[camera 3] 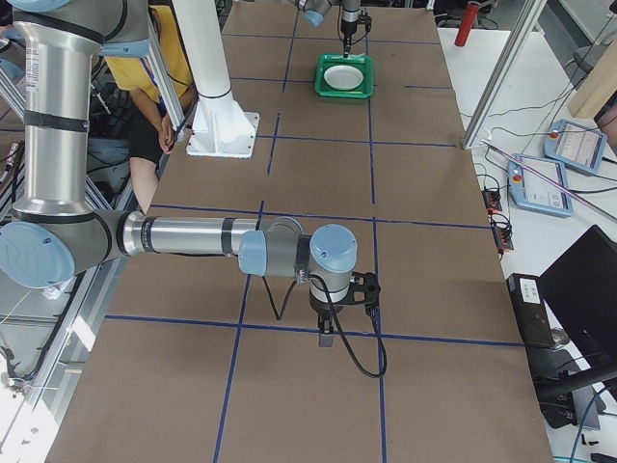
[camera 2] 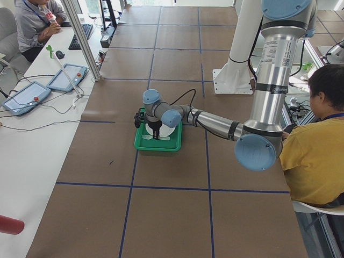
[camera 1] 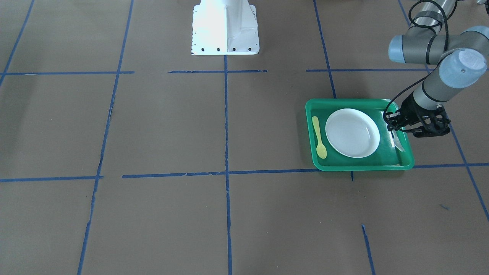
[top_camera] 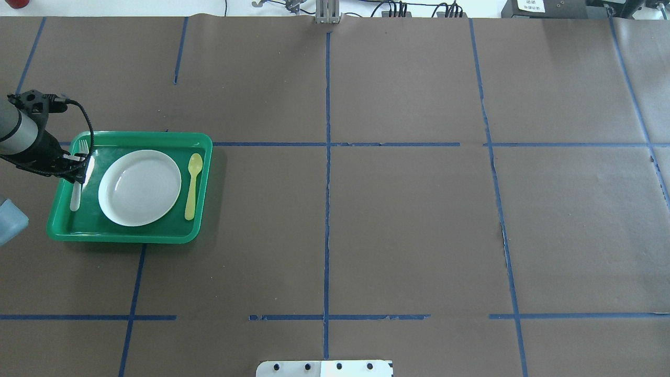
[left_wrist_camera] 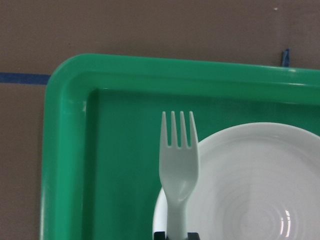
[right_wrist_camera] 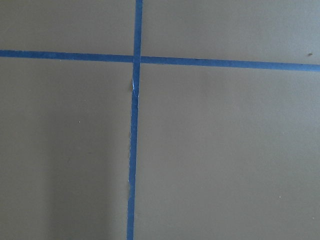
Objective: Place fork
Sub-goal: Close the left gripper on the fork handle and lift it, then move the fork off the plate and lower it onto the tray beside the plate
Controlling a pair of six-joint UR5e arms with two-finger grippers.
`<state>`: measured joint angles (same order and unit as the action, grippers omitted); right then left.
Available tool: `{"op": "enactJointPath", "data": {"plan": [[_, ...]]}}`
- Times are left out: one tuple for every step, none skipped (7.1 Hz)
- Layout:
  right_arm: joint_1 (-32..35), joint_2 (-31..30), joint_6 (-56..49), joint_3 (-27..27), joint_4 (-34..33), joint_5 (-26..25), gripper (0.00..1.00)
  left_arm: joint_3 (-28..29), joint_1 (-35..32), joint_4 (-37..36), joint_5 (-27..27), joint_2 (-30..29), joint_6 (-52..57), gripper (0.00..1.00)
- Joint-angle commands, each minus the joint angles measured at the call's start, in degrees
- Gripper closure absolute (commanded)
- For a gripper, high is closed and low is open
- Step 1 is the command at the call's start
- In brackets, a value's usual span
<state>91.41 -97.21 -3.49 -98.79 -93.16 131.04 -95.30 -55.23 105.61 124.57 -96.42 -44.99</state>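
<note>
The left tool point(top_camera: 77, 173) hung low over the green tray point(top_camera: 157, 137), above the strip of tray floor on the robot's left side of the white plate point(top_camera: 140, 187). Its fingers were closed on the fork point(left_wrist_camera: 178, 165), gripping the handle just behind the head. In the left wrist view only the dark fingertips showed at the bottom edge, tight against either side of the handle.

The fork's long axis ran from near the robot to far from it, about parallel to the tray's short sides and to the yellow spoon point(top_camera: 192, 180) on the other side of the plate. Its tines pointed away from the robot, toward the tray's far rim, and reached out beyond the fingertips. The rest of the handle trailed back under the tool toward the robot. The fork sat just beside the plate's edge. Whether it touched the tray floor could not be told.

The right tool point(camera 3: 328, 333) hung well apart from the tray, over bare brown bench point(top_camera: 398, 225) near a crossing of blue tape lines point(right_wrist_camera: 134, 59). It showed only small from the side, so whether its fingers were apart or together could not be told.
</note>
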Motion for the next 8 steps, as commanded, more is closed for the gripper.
{"op": "enactJointPath", "data": {"plan": [[0.0,0.0,0.1,0.0,0.0,0.0,0.00,3.1,0.1,0.6,0.2,-0.5,0.3,1.00],[0.0,0.0,0.0,0.0,0.0,0.0,0.00,4.1,0.1,0.6,0.2,-1.5,0.1,1.00],[0.0,0.0,0.0,0.0,0.0,0.0,0.00,4.9,0.2,0.7,0.2,-1.9,-0.2,1.00],[0.0,0.0,0.0,0.0,0.0,0.0,0.00,5.1,0.5,0.7,0.2,-2.1,-0.1,1.00],[0.0,0.0,0.1,0.0,0.0,0.0,0.00,5.4,1.3,0.7,0.2,-2.1,-0.1,1.00],[0.0,0.0,0.1,0.0,0.0,0.0,0.00,5.6,2.2,0.8,0.2,-2.1,0.0,1.00],[0.0,0.0,0.0,0.0,0.0,0.0,0.00,5.7,2.3,0.8,0.2,-2.0,0.4,1.00],[0.0,0.0,0.0,0.0,0.0,0.0,0.00,5.7,2.3,0.8,0.2,-2.1,0.7,0.79]]}}
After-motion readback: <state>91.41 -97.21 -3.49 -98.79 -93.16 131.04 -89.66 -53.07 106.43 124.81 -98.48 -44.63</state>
